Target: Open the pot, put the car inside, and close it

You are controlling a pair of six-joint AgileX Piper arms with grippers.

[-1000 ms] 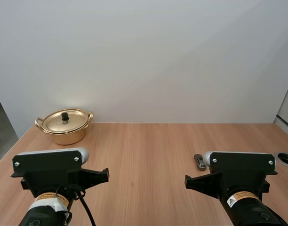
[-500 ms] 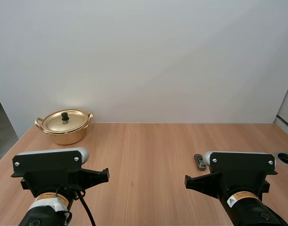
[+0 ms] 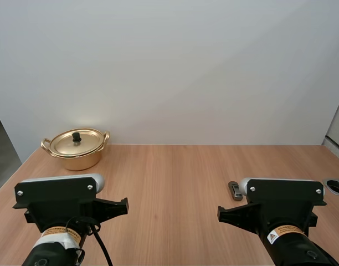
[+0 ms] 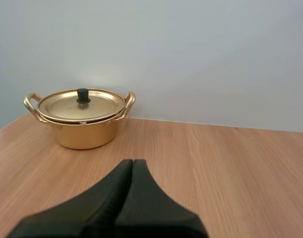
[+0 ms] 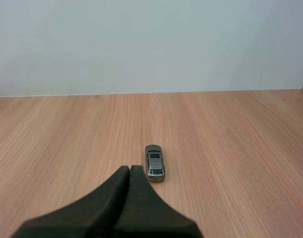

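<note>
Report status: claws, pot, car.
Left claw shut, empty; right claw shut, empty. Pot far left on table, lid on. Car ahead of right claw. Nothing in the way.

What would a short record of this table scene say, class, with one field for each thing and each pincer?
pot: gold, two handles, at the far left of the table
lid: on the pot, closed
car: small, grey, on the table's right side
left pincer: shut, empty, pointing at the pot, well short of it
right pincer: shut, empty, tips well above and short of the car
</note>
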